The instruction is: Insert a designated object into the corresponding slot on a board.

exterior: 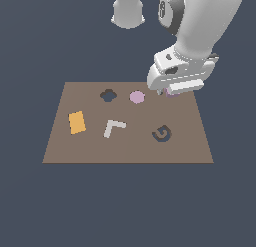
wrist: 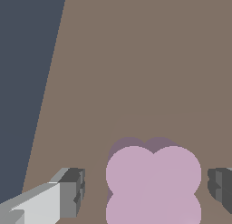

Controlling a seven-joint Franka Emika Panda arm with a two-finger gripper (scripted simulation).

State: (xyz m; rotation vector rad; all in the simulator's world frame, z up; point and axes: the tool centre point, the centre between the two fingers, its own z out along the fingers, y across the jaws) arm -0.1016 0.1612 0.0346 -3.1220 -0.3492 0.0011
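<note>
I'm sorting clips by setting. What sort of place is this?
Likely a simulated shape-insertion test scene, not a real room: a flat brown board bearing small shapes, a lobed slot, and plain dark ground everywhere else.

All I get around the brown board (exterior: pixel 127 151) is one flat, dark blue-grey ground (exterior: pixel 125 206), reaching past every edge of it in the exterior view. I can't tell floor from wall: no seam, no horizon. The light is even and soft, with no sharp shadows on the ground beside the board. In the wrist view, the same dark ground (wrist: pixel 25 73) borders the board's edge.
</note>
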